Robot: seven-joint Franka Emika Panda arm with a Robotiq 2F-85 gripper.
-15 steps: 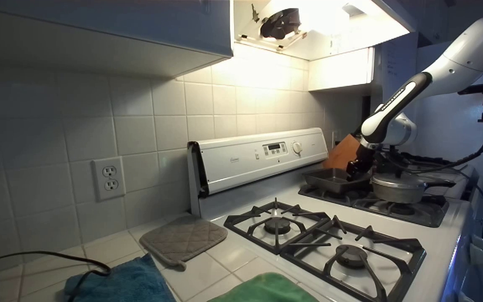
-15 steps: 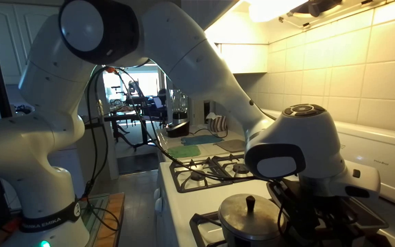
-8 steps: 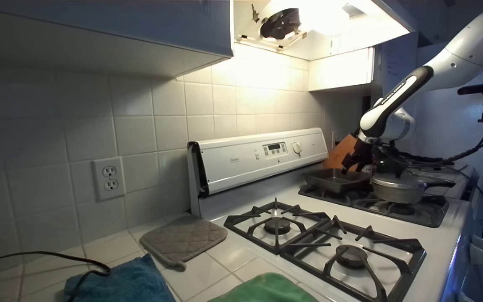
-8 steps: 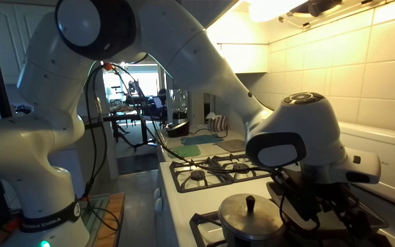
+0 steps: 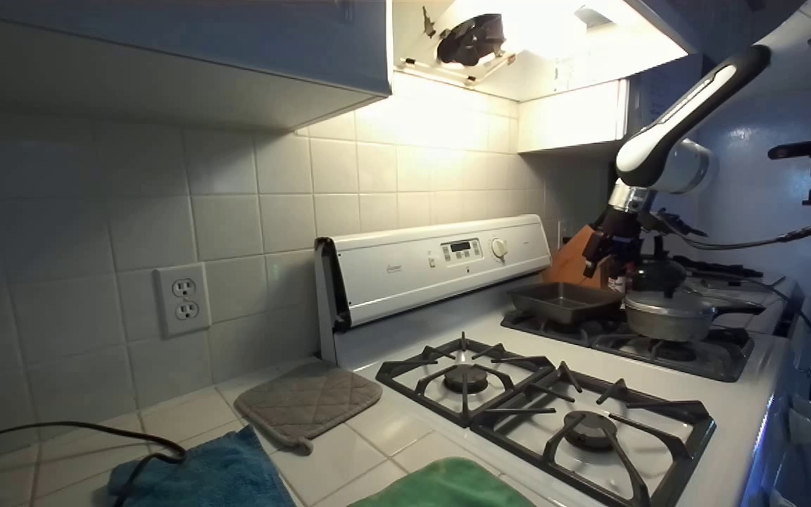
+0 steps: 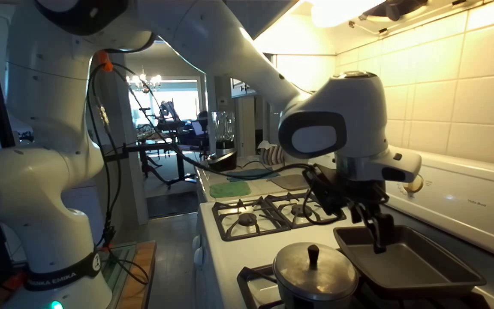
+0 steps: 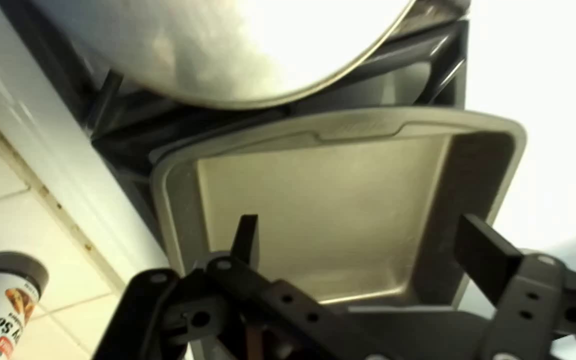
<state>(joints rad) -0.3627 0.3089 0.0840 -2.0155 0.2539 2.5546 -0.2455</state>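
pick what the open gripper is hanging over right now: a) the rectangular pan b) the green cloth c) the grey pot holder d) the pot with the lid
a, since the wrist view shows the gripper with its jaws wide apart and the rectangular pan beneath them.
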